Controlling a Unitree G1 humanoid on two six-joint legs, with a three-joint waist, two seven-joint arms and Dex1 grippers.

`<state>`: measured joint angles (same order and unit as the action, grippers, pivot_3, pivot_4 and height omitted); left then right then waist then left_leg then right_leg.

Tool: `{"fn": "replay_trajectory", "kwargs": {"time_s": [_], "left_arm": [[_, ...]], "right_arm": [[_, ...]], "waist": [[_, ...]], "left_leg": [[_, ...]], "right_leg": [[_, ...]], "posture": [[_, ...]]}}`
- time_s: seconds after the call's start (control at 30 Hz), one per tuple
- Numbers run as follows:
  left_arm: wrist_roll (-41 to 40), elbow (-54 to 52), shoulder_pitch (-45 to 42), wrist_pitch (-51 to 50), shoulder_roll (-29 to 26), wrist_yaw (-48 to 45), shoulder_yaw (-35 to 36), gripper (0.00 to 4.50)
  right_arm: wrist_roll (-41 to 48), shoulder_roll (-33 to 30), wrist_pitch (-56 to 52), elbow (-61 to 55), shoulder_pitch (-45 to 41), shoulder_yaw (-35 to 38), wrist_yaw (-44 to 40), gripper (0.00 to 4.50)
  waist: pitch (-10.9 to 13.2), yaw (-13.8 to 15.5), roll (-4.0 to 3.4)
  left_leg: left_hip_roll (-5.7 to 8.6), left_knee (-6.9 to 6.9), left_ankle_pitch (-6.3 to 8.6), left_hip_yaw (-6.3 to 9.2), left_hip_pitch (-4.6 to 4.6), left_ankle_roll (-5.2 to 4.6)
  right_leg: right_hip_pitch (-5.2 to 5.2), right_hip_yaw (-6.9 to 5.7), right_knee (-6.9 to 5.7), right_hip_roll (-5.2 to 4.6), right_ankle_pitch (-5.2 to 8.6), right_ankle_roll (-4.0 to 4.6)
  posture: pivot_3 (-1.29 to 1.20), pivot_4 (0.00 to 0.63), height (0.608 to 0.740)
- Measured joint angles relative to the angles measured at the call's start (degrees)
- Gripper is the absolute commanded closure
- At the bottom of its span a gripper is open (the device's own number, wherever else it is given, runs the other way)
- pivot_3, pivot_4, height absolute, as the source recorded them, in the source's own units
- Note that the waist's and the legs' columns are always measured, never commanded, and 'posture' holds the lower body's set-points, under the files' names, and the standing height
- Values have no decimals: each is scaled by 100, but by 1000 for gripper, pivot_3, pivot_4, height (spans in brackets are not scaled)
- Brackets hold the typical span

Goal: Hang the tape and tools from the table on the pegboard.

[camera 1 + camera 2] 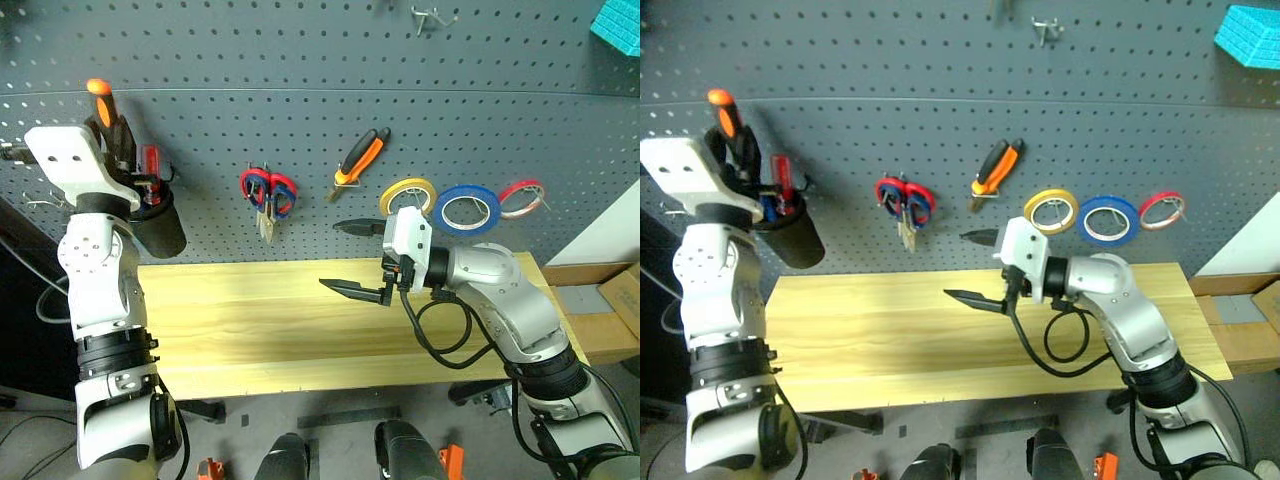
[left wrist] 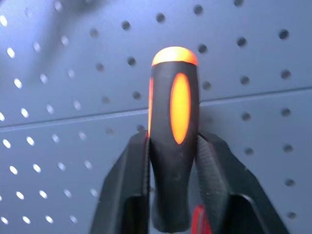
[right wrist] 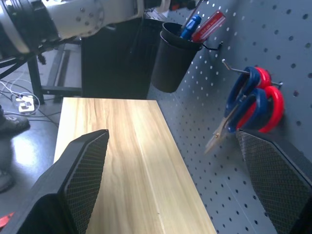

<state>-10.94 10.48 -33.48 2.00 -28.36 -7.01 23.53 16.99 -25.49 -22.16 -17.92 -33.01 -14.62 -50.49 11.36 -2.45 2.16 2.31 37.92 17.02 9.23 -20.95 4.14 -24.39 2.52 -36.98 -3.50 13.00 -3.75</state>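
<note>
Screwdriver (image 2: 174,141), slim, orange-and-black handle: stands handle-up between the fingers of the left gripper (image 1: 112,135), just above the black cup holder (image 1: 160,226) hung on the pegboard (image 1: 300,60). In the left wrist view the two fingers flank the lower handle; whether they pinch it or have begun to let go, I cannot tell. A red-handled tool and a blue one share the cup.

Other stock, already hung: scissors (image 1: 268,197), dark-handled pair and red pair together on one hook; pliers (image 1: 358,157), tilted on a hook; yellow tape (image 1: 407,196), blue tape (image 1: 469,209) and red tape (image 1: 522,197) in a row. Counter (image 1: 250,320): no tools lying on it.

Right gripper (image 1: 352,258): jaws wide apart, nothing between them, held level over the counter in front of the tapes.

Step in hand, as judged: seating the screwdriver in the cup.
- Keep the shaft upright so the tip drops inside the rim, not onto it.
- Do not spread the jaws fully until the tool's weight rests in the cup.
- Withdraw straight back from the handle so the red-handled neighbour is not dragged out.

Brands, labels, writing: none legible on any tool, tape or the cup.
</note>
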Motion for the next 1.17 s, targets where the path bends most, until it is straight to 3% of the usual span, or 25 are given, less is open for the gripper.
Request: {"fn": "replay_trajectory", "kwargs": {"time_s": [0.2,0.27,0.43,0.6,0.73,0.83,0.9,1.03,1.1,1.17], "left_arm": [[-140,-456,319,-226,189,211,58,39],[-135,-720,359,-546,208,361,52,16],[100,-1942,839,-2534,502,1067,-338,16],[-62,-2899,1664,-2931,584,629,-712,16],[-277,-3437,2405,-3080,724,196,-1048,16],[-282,-3474,2857,-3038,856,54,-1219,16],[-233,-3377,3161,-2913,966,-11,-1315,16],[-141,-2805,3477,-2558,1122,-1,-1304,16],[-57,-2417,3625,-2335,1148,1,-1276,16],[0,-2009,3712,-2098,1176,15,-1167,16]], "right_arm": [[1,-74,-59,-1,16,4,42,0],[1,-89,-66,-1,48,18,54,0],[14,-92,-124,7,204,461,377,0],[2,126,-177,150,811,1072,1067,0],[-264,490,135,456,1569,1411,1873,0],[-569,668,625,755,2082,1543,2334,0],[-749,726,948,1116,2338,1655,2603,0],[-935,769,1396,1902,2410,1916,2974,0],[-1011,753,1565,2349,2363,2079,3159,0],[-1052,728,1714,2782,2285,2241,3293,0]], "waist": [[-2,-43,2],[-7,-49,1],[-83,-40,-2],[-172,-8,-8],[-334,45,-68],[-422,69,-95],[-467,72,-118],[-575,52,-155],[-593,50,-169],[-618,45,-172]], "left_leg": [[-1,6,-1,2,1,0],[0,7,-1,1,1,0],[1,6,-1,1,3,-1],[-2,4,-2,-2,9,1],[0,4,-1,-15,25,-1],[-6,4,5,-14,42,-17],[-7,1,6,-16,101,-23],[-13,1,-6,-26,154,-41],[-16,-6,-7,-26,221,-44],[-16,-4,-9,-25,243,-48]], "right_leg": [[2,-1,-8,1,-6,7],[4,-1,-8,1,-8,5],[6,2,-5,1,-9,3],[8,6,-9,5,-9,5],[24,18,-5,6,-11,7],[39,20,-4,17,-11,8],[97,23,0,21,-11,9],[150,32,-1,33,-10,-15],[228,30,4,35,9,14],[241,30,3,35,12,19]], "posture": [[-71,103,740],[-60,101,740],[-34,92,740],[-14,65,740],[-15,44,740],[-17,19,740],[-20,12,740],[-20,0,740],[-19,0,740],[-18,0,740]]}}
